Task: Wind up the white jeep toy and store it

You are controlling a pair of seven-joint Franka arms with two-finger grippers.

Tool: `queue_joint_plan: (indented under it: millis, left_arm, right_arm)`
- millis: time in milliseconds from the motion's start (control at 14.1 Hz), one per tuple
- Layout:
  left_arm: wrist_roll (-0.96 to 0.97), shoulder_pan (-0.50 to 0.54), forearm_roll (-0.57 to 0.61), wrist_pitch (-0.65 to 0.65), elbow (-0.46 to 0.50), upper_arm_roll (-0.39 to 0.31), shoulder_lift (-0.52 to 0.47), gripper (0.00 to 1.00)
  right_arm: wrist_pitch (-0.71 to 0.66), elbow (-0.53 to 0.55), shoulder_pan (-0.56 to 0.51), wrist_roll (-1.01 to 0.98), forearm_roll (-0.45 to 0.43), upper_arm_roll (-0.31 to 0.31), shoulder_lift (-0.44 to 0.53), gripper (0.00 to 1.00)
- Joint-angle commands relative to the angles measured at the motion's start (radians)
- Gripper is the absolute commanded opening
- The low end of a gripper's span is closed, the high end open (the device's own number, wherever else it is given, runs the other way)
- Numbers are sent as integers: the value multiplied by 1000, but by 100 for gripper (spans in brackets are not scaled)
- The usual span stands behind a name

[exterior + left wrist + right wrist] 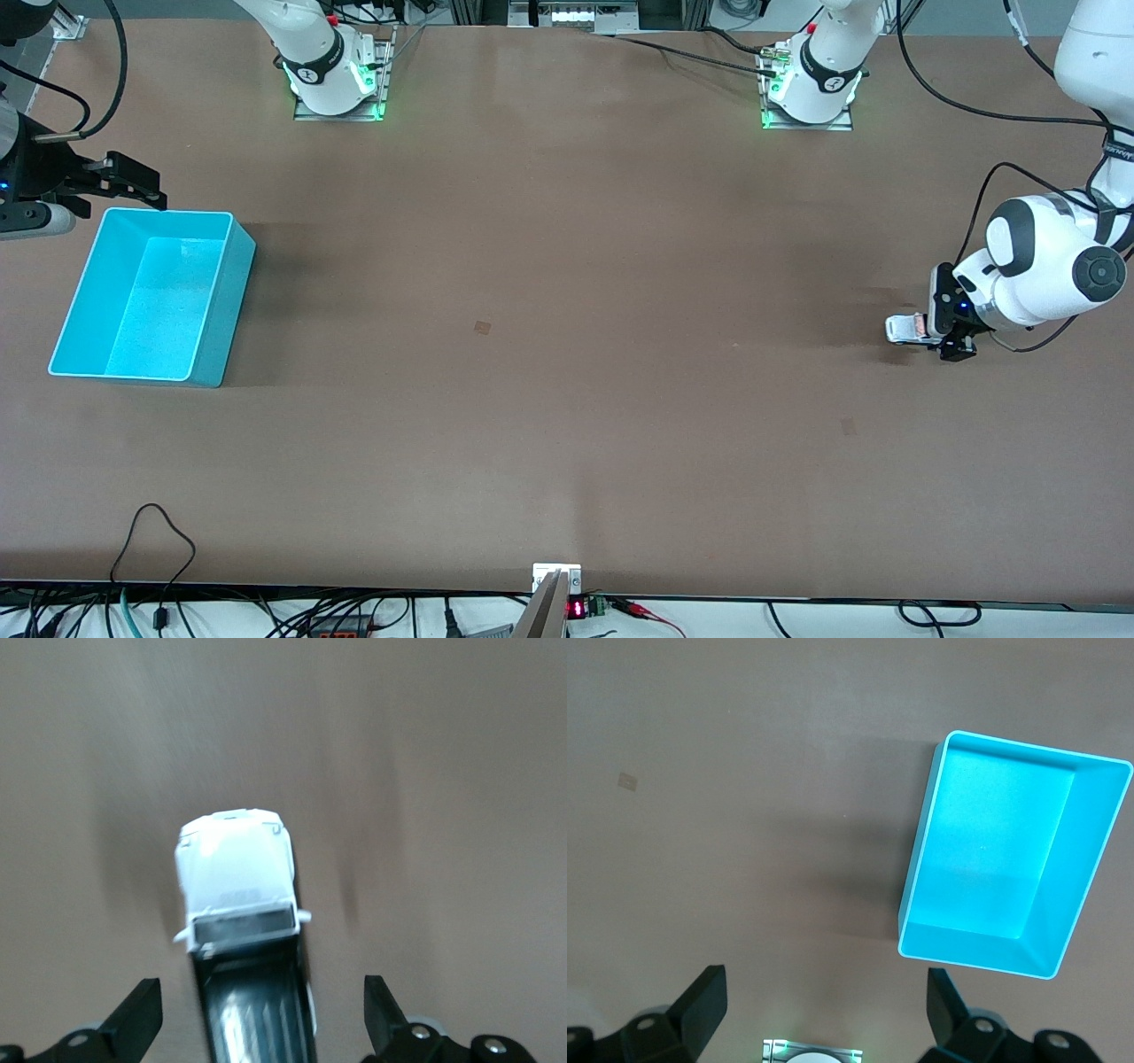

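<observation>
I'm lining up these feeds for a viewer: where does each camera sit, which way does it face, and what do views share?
Front view: high across the table, facing both arm bases; shows the white jeep toy, cyan bin, left claw, right claw.
Left wrist view: on the left wrist, looking down at the jeep between open fingers.
Right wrist view: on the right wrist, looking down at the bin; open fingers show.
Shared: front and left wrist, jeep; front and right wrist, bin.

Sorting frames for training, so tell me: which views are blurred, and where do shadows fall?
Left wrist view: streaky motion blur over the small white toy jeep with black roof. Front view: sharp, soft shadow beside the cyan plastic bin. Right wrist view: sharp.
</observation>
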State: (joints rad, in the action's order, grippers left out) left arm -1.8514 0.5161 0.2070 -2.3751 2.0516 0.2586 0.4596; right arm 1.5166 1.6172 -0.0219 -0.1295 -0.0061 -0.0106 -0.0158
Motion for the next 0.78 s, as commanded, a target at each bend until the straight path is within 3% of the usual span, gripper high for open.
queue_joint_plan:
  millis: [0, 709]
  left_arm:
    - [-6, 9, 23, 68, 9, 47, -81, 100]
    - [-3, -2, -58, 132, 9, 166, -234, 100]
  right_arm:
    - [-6, -16, 5, 8, 12, 1, -4, 100]
    - [-6, -16, 3, 8, 14, 1, -4, 100]
